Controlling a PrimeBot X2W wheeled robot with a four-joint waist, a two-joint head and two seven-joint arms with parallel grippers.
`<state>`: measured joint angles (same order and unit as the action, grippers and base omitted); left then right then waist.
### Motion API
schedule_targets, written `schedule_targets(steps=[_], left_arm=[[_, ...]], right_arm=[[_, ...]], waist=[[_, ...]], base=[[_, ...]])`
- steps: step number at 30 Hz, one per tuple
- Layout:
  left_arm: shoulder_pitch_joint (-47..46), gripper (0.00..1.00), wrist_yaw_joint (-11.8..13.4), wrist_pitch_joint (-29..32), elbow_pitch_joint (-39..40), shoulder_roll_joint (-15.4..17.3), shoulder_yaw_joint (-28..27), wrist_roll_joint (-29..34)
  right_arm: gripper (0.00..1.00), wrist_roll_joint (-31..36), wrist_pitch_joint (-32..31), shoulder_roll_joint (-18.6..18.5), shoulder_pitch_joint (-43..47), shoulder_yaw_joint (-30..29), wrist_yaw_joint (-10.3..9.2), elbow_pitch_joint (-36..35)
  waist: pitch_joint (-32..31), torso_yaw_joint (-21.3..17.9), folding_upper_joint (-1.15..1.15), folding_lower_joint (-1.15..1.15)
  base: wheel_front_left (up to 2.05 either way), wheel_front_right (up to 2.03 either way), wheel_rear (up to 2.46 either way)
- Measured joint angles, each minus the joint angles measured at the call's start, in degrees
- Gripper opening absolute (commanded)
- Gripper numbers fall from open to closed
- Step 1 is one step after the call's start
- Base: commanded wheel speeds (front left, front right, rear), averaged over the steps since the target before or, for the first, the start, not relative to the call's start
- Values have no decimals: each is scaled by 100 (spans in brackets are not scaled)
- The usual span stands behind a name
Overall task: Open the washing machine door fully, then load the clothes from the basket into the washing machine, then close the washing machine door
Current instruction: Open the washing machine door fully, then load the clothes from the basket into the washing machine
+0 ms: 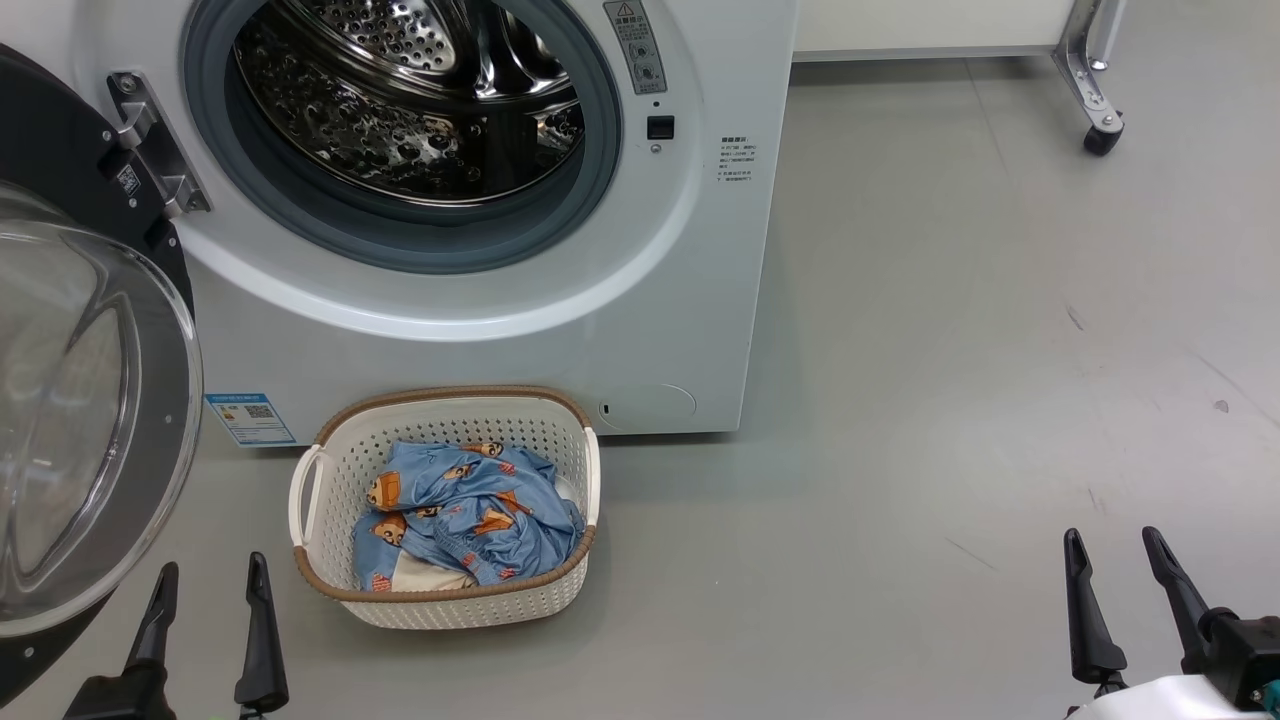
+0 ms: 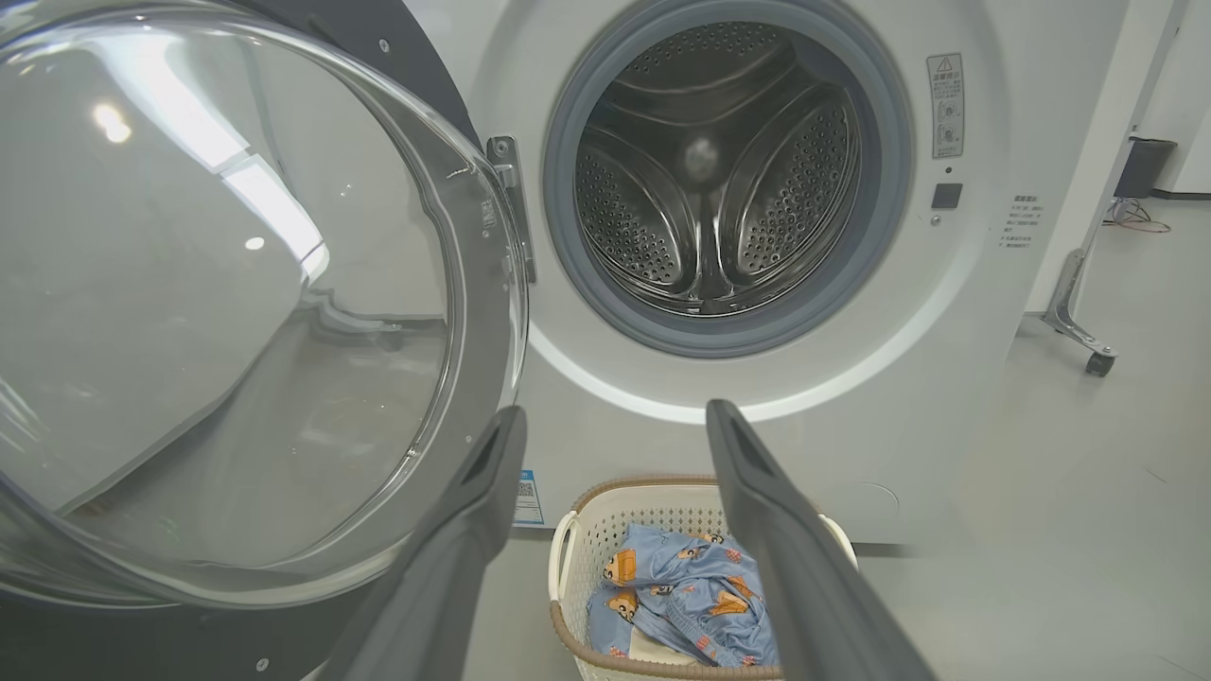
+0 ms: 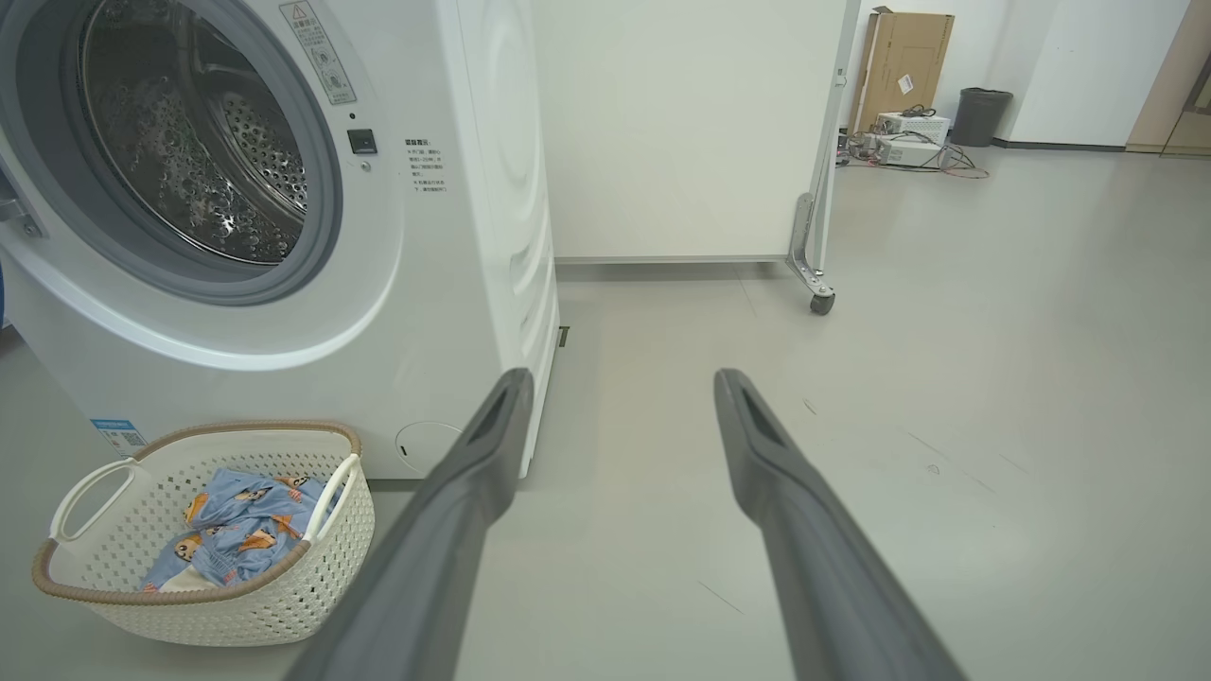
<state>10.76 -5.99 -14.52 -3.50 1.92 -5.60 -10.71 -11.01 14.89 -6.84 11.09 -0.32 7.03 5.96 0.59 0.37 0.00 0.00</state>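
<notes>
The white washing machine (image 1: 640, 300) stands with its steel drum (image 1: 410, 90) exposed. Its door (image 1: 80, 420), black-rimmed with a clear glass bowl, is swung out wide to the left on a metal hinge (image 1: 155, 140). On the floor in front sits the cream basket (image 1: 445, 415), and the blue bear-print clothes (image 1: 470, 515) lie crumpled inside it. My left gripper (image 1: 210, 575) is open at the lower left, between the door and the basket. My right gripper (image 1: 1110, 540) is open at the lower right, far from the basket. The wrist views show the clothes (image 2: 681, 596) and the basket (image 3: 284, 586) too.
Grey floor (image 1: 950, 350) stretches to the right of the machine. A wheeled frame leg (image 1: 1095, 100) with a caster stands at the back right. A white panel on casters (image 3: 681, 132) stands behind the machine, with a cardboard box (image 3: 908, 57) and a bin (image 3: 979, 113) farther off.
</notes>
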Motion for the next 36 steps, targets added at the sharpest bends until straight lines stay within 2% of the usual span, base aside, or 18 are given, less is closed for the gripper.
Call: schedule_targets(steps=[20, 36], left_arm=[[105, 100, -1, 0, -3, 2, 7, 12], [105, 100, 49, 0, 16, 3, -45, 11]], right_arm=[[100, -1, 0, 4, 2, 0, 0, -1], [100, -3, 0, 11, 4, -3, 0, -2]], waist=[[4, -17, 0, 0], [41, -15, 0, 0]], base=[[6, -6, 0], [67, -67, 0]])
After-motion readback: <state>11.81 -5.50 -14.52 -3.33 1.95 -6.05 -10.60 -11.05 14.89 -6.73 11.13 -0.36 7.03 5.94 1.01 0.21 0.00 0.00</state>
